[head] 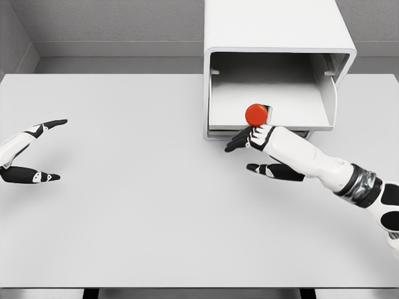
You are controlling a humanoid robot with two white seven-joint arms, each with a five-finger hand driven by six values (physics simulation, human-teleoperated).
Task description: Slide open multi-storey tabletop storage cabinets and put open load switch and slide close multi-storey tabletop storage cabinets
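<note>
Right hand [257, 138] touches red switch [256, 114] at open cabinet [274, 37] drawer [312, 109].

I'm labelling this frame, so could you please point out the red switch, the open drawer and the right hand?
red switch [256, 114], head view, middle of its round red face.
open drawer [268, 99], head view, bare floor of the tray.
right hand [252, 138], head view, middle of the hand, just below the switch.

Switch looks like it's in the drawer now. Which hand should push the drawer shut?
Right. The right hand is already at the open drawer front, just below the red load switch. The left hand rests open at the table's far left edge.
</note>
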